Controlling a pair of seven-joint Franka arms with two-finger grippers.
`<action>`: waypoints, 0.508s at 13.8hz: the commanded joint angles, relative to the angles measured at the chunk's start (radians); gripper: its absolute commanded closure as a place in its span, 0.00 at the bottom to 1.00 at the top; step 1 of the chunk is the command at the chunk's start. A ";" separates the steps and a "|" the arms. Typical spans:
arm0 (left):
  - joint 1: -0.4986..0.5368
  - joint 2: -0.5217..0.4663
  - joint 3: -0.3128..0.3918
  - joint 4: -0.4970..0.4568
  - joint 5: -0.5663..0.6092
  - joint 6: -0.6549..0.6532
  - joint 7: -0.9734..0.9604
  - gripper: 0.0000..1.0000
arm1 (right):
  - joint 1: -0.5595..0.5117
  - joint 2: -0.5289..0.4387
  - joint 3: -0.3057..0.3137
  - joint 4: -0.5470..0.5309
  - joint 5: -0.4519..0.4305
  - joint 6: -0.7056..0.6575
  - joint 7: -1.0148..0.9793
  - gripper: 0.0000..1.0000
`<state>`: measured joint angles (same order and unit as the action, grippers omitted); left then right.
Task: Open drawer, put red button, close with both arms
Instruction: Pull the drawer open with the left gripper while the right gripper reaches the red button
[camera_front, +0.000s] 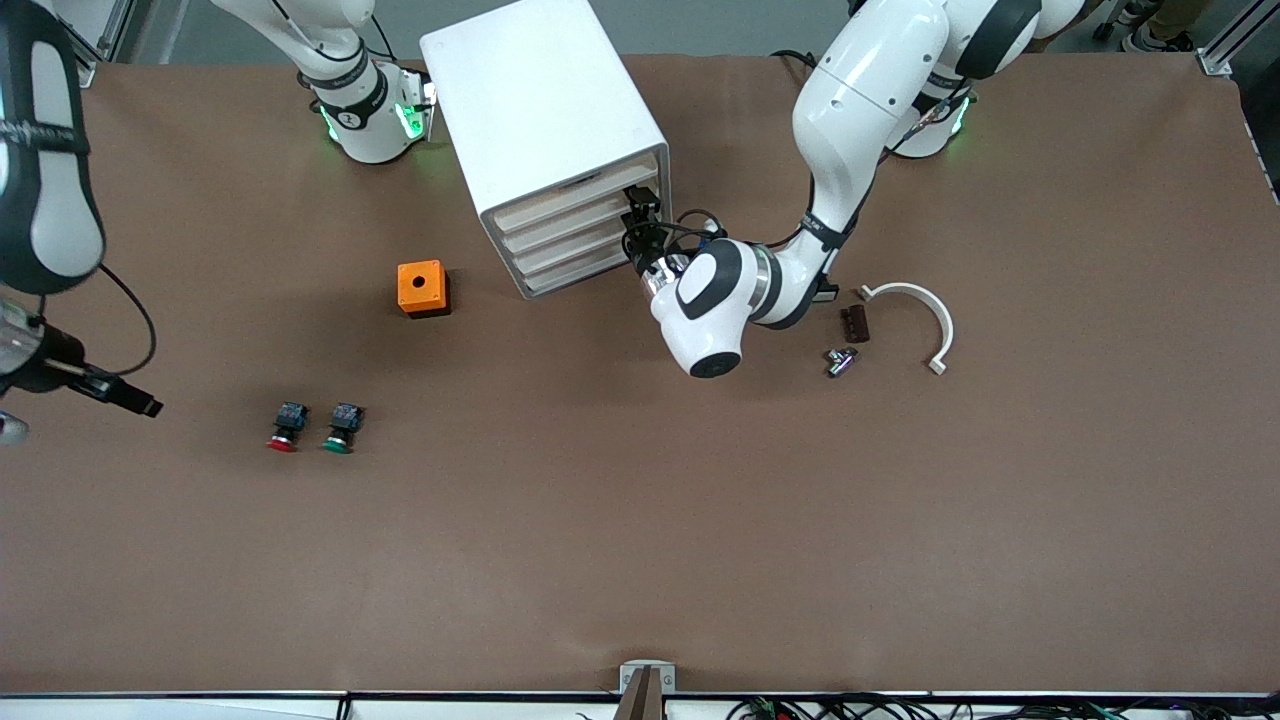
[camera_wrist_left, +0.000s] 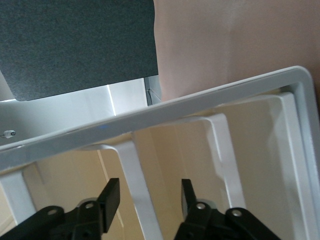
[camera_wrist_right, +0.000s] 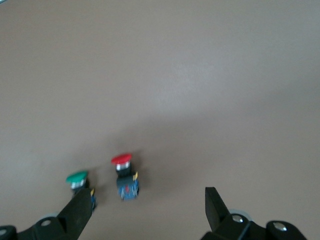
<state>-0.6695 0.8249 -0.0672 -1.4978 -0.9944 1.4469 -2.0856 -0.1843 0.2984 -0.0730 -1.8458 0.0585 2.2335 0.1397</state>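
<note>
The white cabinet (camera_front: 540, 110) stands between the arm bases, and its four drawers (camera_front: 565, 225) look shut. My left gripper (camera_front: 640, 222) is at the drawer fronts, at the end toward the left arm. In the left wrist view it (camera_wrist_left: 148, 200) is open, with a white rib of a drawer front (camera_wrist_left: 135, 175) between its fingers. The red button (camera_front: 285, 427) lies on the table beside the green-capped twin (camera_front: 341, 427). My right gripper (camera_front: 140, 402) hangs open and empty above the table beside them. The right wrist view shows the red button (camera_wrist_right: 125, 175) ahead of the gripper (camera_wrist_right: 147, 210).
An orange box with a hole (camera_front: 422, 288) sits between the buttons and the cabinet. A white curved piece (camera_front: 915, 310), a small brown block (camera_front: 853, 323) and a small metal part (camera_front: 840, 360) lie toward the left arm's end. The green button (camera_wrist_right: 79, 181) is partly hidden by one right finger in the right wrist view.
</note>
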 joint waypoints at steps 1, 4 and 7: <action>-0.010 0.000 -0.011 -0.001 -0.020 -0.013 -0.022 0.61 | 0.020 0.111 0.005 0.025 0.009 0.133 0.054 0.00; -0.015 0.000 -0.011 -0.002 -0.020 -0.013 -0.021 0.86 | 0.064 0.163 0.005 0.036 0.003 0.164 0.159 0.00; -0.012 0.000 -0.011 -0.001 -0.018 -0.013 -0.016 0.90 | 0.103 0.172 0.004 0.005 -0.002 0.149 0.155 0.00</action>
<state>-0.6807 0.8274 -0.0762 -1.4995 -0.9968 1.4356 -2.1073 -0.1054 0.4667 -0.0655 -1.8355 0.0593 2.4020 0.2797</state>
